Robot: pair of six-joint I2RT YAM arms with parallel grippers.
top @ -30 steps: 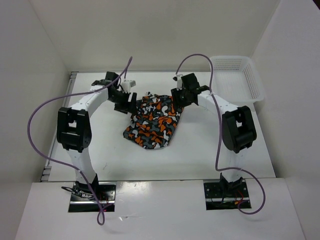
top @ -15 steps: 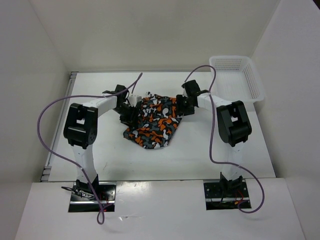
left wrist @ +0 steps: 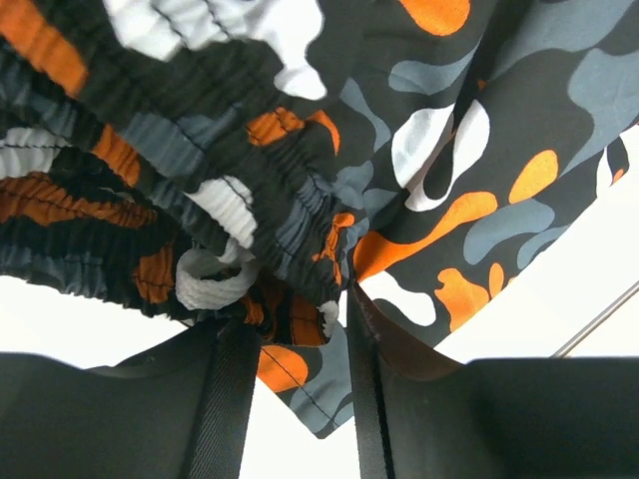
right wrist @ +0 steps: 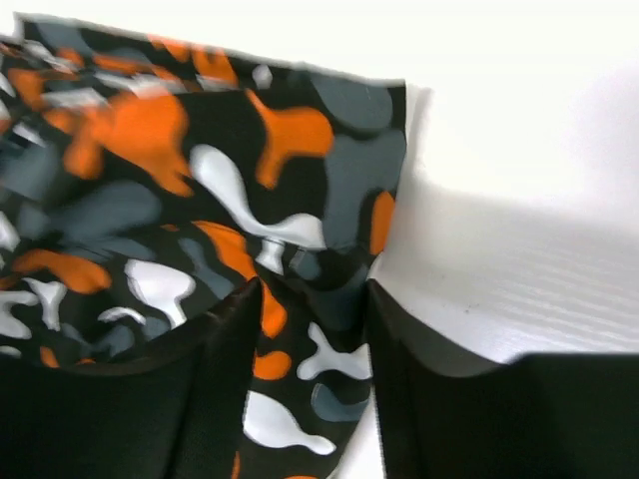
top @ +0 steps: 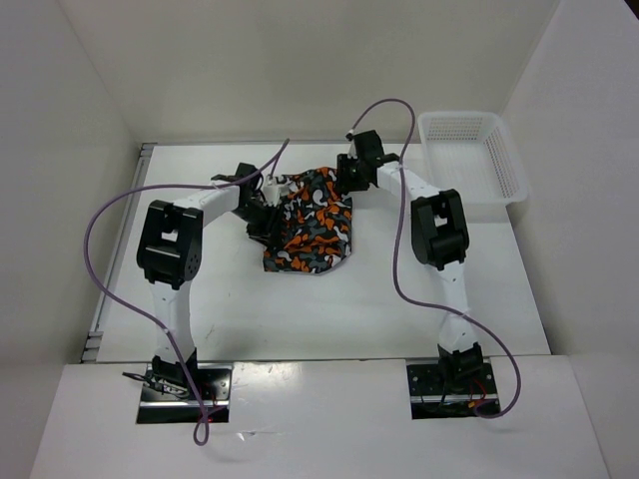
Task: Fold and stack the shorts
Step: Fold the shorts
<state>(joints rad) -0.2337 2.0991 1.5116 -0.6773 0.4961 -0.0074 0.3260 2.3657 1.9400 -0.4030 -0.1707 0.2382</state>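
With the left gripper clamped on the elastic waistband of the shorts and the right gripper part open at their flat edge, cloth filling both jaw gaps and spreading ahead, close the right gripper, then carry both ends level and evenly taut so the fold lands square.

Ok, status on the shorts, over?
Left tool shut on shorts at the waistband. Right tool part open at their edge. Shorts not folded yet. Basket off to the right, nothing in the way.
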